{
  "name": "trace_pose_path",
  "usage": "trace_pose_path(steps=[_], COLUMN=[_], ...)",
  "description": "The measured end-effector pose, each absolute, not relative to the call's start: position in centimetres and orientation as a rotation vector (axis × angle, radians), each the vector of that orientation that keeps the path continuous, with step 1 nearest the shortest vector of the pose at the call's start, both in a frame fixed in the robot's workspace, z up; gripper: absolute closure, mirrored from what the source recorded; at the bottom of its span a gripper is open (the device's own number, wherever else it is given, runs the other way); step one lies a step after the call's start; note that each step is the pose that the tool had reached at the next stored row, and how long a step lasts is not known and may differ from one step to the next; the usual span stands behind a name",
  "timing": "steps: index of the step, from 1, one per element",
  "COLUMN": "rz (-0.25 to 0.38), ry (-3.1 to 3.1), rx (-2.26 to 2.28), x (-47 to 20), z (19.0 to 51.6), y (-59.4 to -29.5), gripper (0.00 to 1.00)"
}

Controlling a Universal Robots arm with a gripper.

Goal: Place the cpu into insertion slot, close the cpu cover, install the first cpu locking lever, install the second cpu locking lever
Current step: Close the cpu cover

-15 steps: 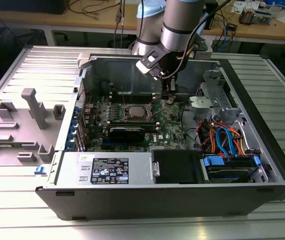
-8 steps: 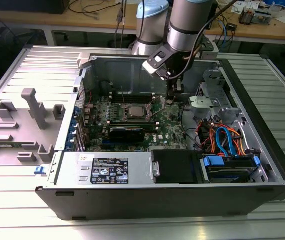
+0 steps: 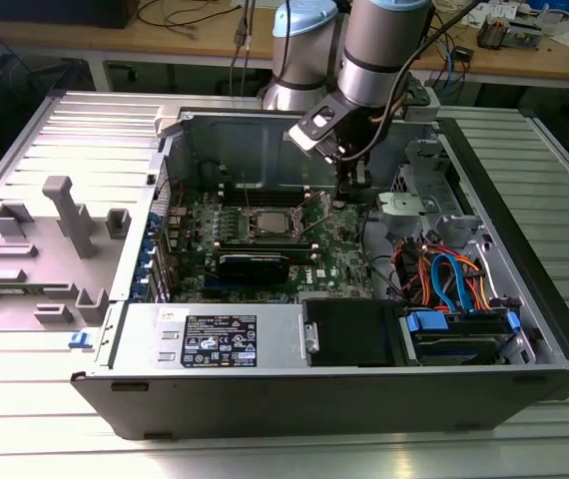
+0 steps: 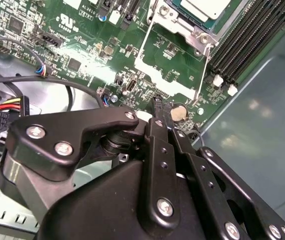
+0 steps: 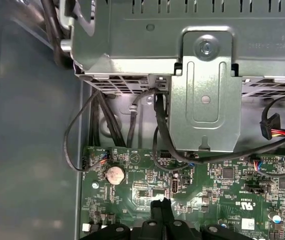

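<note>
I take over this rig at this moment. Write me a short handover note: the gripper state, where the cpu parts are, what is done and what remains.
The gripper is shut and holds nothing. It is just over the motherboard, beside the coin battery and apart from the socket.
The cpu lies in the insertion slot, silver top up.
The cpu cover stands open, away from the chip.
Done: cpu placed.
Remains: close the cover; a thin wire lever runs beside the socket. I cannot tell whether either lever is locked.
</note>
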State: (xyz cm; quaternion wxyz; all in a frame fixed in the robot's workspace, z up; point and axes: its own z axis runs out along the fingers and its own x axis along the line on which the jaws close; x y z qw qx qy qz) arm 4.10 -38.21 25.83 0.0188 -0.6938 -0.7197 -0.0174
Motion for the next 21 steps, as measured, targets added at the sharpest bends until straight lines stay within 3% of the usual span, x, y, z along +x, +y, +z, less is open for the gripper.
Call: trace_pose_path(steps=[21], rz=[-0.039], ry=[-2.230], rx=[-2.149], x=[3.4], z=[24.4], y=[-38.4], gripper=[0.89])
